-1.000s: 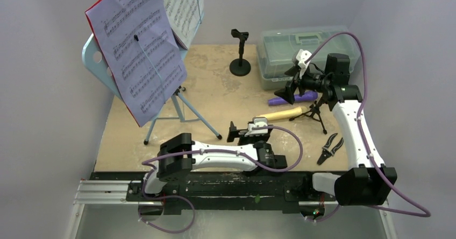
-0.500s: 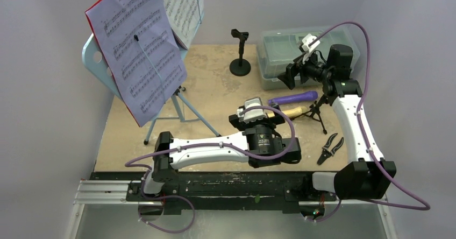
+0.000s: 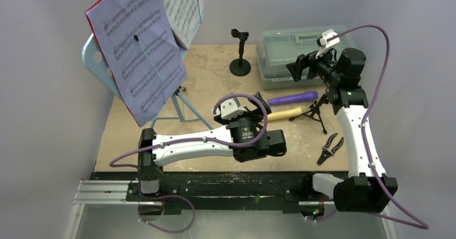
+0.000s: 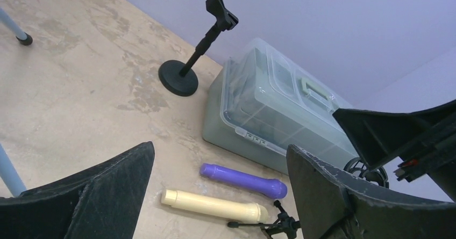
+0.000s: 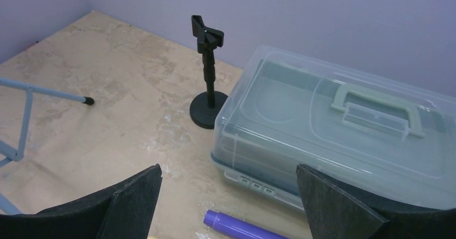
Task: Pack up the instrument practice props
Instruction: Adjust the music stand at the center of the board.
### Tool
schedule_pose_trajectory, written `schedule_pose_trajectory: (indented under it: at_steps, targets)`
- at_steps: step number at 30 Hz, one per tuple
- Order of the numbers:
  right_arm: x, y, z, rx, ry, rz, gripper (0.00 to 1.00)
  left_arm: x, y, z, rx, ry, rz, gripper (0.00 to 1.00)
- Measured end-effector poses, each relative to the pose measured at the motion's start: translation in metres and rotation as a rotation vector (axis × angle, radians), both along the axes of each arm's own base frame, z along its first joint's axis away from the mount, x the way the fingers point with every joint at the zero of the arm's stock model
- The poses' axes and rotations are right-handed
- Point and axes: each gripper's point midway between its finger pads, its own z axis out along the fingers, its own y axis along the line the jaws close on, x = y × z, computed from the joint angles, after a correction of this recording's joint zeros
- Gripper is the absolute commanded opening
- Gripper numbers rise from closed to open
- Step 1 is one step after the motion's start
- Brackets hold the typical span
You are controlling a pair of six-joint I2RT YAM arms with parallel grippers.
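Observation:
The purple microphone (image 3: 293,97) and the cream microphone (image 3: 287,113) lie side by side on the table, in front of the box. My left gripper (image 4: 219,150) hangs open above and short of them, empty. A tripod mic holder (image 3: 317,110) stands at the microphones' right end. A round-based mic holder (image 3: 240,61) stands further back. My right gripper (image 5: 228,169) is open and empty, raised near the box's front edge. The light-blue music rest (image 3: 94,61) stands at the left on tripod legs, carrying printed sheet music (image 3: 137,50) and a red folder (image 3: 94,5).
The translucent grey-green box (image 3: 301,48) with a handle sits shut at the back right. Black pliers (image 3: 330,147) lie near the right arm's base. A leg of the music rest (image 3: 188,112) reaches toward the left arm. Walls close off the back and sides.
My left arm has raised its gripper and tilted it up to point nearly level toward the back. My right gripper has risen and moved back and right, toward the box.

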Motion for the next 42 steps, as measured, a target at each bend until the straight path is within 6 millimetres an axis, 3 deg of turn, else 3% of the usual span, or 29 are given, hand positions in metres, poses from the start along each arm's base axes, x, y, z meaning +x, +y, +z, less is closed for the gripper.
schedule_pose_trajectory:
  at_steps: [3, 8, 11, 14, 16, 21, 30, 35, 38, 42]
  targets:
    - [-0.005, -0.002, 0.008, 0.022, -0.029, -0.011, 0.99, 0.001, -0.002, 0.002, -0.007, 0.000, 0.002, 0.94]
    - [-0.006, -0.002, 0.001, 0.044, -0.016, -0.011, 0.99, 0.011, -0.030, 0.015, -0.086, -0.016, 0.016, 0.95]
    - [-0.007, -0.004, -0.006, 0.048, -0.001, -0.019, 0.99, 0.027, -0.044, -0.005, 0.002, -0.007, 0.048, 0.99]
    - [-0.011, -0.006, -0.011, 0.049, 0.006, -0.025, 0.99, 0.045, -0.042, -0.039, 0.231, 0.041, 0.085, 1.00]
    - [-0.014, -0.007, -0.012, 0.049, 0.001, -0.023, 0.99, 0.057, -0.034, -0.058, 0.410, 0.083, 0.109, 1.00]
    - [-0.018, -0.007, -0.016, 0.052, 0.000, -0.014, 0.99, 0.072, 0.002, -0.078, 0.805, 0.187, 0.150, 1.00]
    - [-0.017, -0.015, -0.022, 0.058, 0.004, -0.033, 0.99, 0.078, 0.042, -0.095, 1.391, 0.359, 0.157, 1.00]
    - [-0.018, -0.022, -0.025, 0.072, 0.008, -0.045, 0.99, 0.091, 0.070, -0.110, 1.643, 0.474, 0.180, 1.00]
    - [-0.017, -0.026, -0.026, 0.078, 0.002, -0.058, 0.99, 0.100, 0.087, -0.132, 1.774, 0.555, 0.189, 1.00]
    - [-0.020, -0.029, -0.029, 0.084, -0.001, -0.067, 0.99, 0.111, 0.096, -0.149, 1.838, 0.612, 0.201, 0.99]
